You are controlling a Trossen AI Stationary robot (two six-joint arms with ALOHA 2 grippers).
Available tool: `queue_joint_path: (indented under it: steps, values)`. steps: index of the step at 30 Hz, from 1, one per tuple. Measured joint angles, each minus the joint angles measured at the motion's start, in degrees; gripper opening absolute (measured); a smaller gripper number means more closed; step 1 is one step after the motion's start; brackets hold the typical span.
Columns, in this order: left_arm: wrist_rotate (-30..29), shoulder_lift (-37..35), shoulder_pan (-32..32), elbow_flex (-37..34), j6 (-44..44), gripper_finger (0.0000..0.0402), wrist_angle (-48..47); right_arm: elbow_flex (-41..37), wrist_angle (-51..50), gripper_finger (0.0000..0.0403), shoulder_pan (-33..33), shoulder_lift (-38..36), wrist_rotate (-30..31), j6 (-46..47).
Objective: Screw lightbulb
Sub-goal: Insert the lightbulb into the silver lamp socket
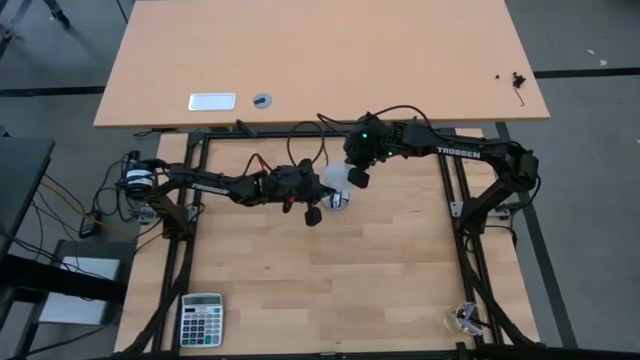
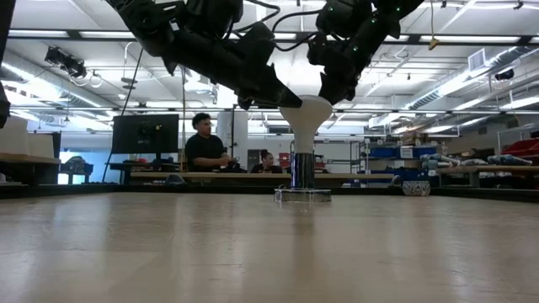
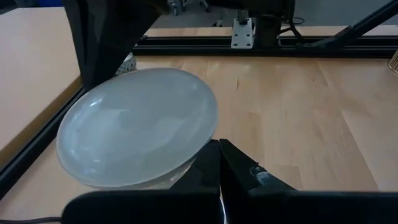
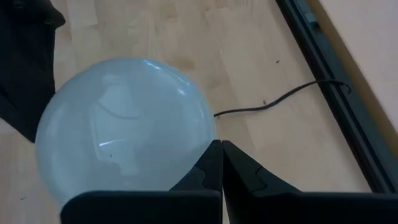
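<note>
The white lightbulb (image 2: 308,112) stands upright at mid-table, its narrow lower end in the dark socket (image 2: 303,172) on a flat silver base (image 2: 301,195). In the high view the lightbulb (image 1: 335,179) shows between both arms. My left gripper (image 3: 220,163) is shut and comes slanting down from the table's left to the dome's left side (image 2: 283,101). My right gripper (image 4: 221,160) is shut and comes down steeply from the right to the dome's other side (image 2: 331,94). My left gripper lies with the tips of its shut fingers (image 3: 211,155) against the side of the lightbulb's dome (image 3: 198,144), slanting down from the table's left. The bulb stands upright in the socket. My right gripper lies with its shut fingertips (image 4: 214,155) against the opposite side of the dome (image 4: 200,149), coming steeply from above and the right.
A thin black cord (image 4: 280,99) runs from the socket across the table. A calculator (image 1: 201,320) lies at the near left corner, a small wire thing (image 1: 465,320) at the near right. A second table (image 1: 320,60) stands behind. People sit in the room beyond (image 2: 202,147).
</note>
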Motion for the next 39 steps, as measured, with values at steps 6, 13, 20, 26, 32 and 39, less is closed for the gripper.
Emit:
queue_joint_path:
  steps: [6,13,20,26,32,39]
  values:
    - [-0.8,0.0,0.0,-0.1,0.0,0.0,0.0,0.0,-2.2,0.0009,0.1,0.0,0.1,0.8]
    - [-0.9,0.0,0.7,-0.1,0.0,0.0,-0.7,-0.1,-4.8,0.0009,0.3,-0.3,0.2,1.3]
    - [-1.7,0.0,2.2,-0.2,0.0,0.0,-2.0,-0.3,-8.5,0.0009,0.7,-2.4,0.1,1.8]
    - [-2.6,0.0,4.2,-0.2,0.0,0.0,-2.9,-0.3,-10.1,0.0009,1.1,-4.8,-1.0,2.4]
    - [-1.8,-1.2,4.7,-0.5,-0.2,0.0,-3.4,-0.3,-9.3,0.0009,1.1,-6.1,0.6,2.4]
    - [-1.5,-4.3,4.7,-0.7,0.0,0.0,-6.9,-0.3,-9.1,0.0009,1.1,-6.3,1.4,2.4]
